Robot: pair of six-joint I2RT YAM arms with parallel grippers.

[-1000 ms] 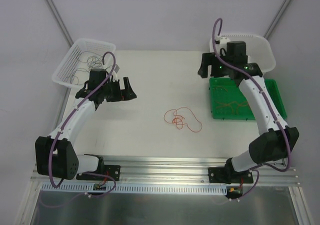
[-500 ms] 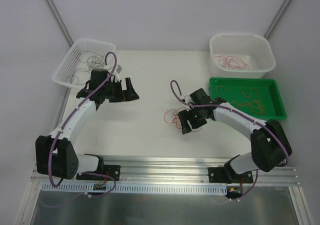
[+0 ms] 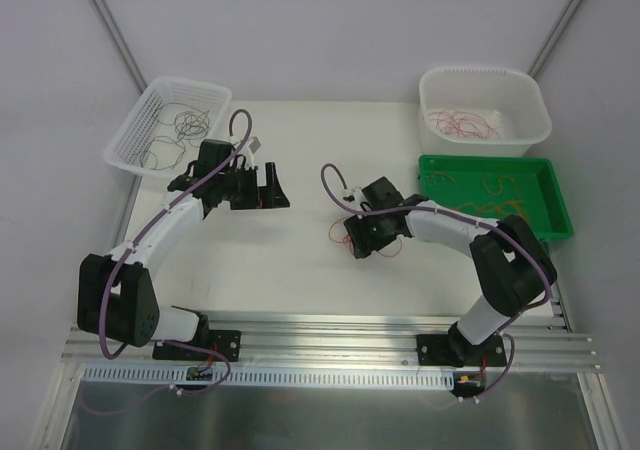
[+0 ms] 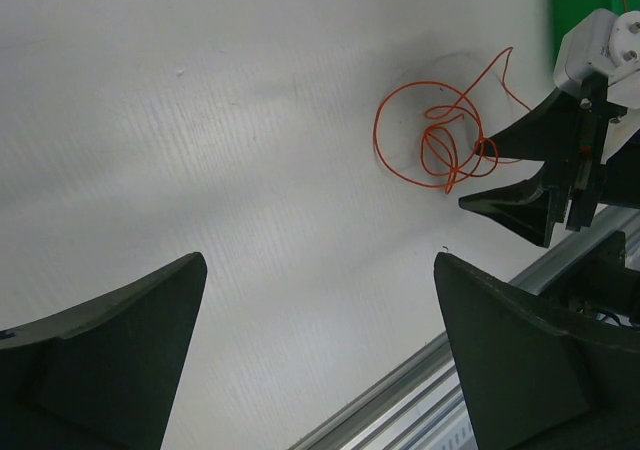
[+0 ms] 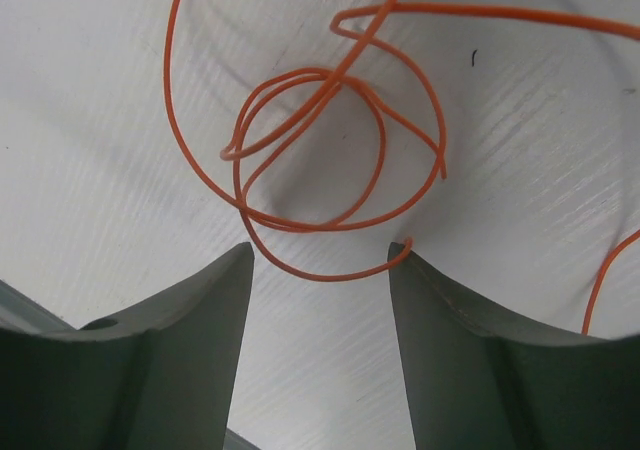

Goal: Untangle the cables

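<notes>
Orange, hair-thin cables point(image 4: 441, 150) lie in one loose tangle of curling loops near the middle of the flat white table point(image 3: 300, 280). We count a single tangle there, and we cannot tell how many separate strands make it up. We count two white-and-black robot arms point(image 3: 150, 235), each ending in a black two-finger gripper. The right gripper point(image 5: 320, 258) sits low over the tangle with its jaws parted a moderate way. The lowest curve of the orange loops runs across the gap between its two fingertips, and the jaws grip nothing. We cannot tell whether the wire end beside one fingertip touches it. The left gripper point(image 4: 318, 355) hangs above bare table, apart from the tangle and to its left, with its jaws spread wide and nothing between them. We count three containers along the far side of the table. At the far left corner stands one white mesh basket point(image 3: 125, 145) holding thin dark wires in loose curls. At the far right stands one white plastic tub point(image 3: 485, 148) with thin red wires inside. Just in front of it lies one shallow green plastic tray point(image 3: 560, 210) with thin orange-yellow wires spread over its floor.
</notes>
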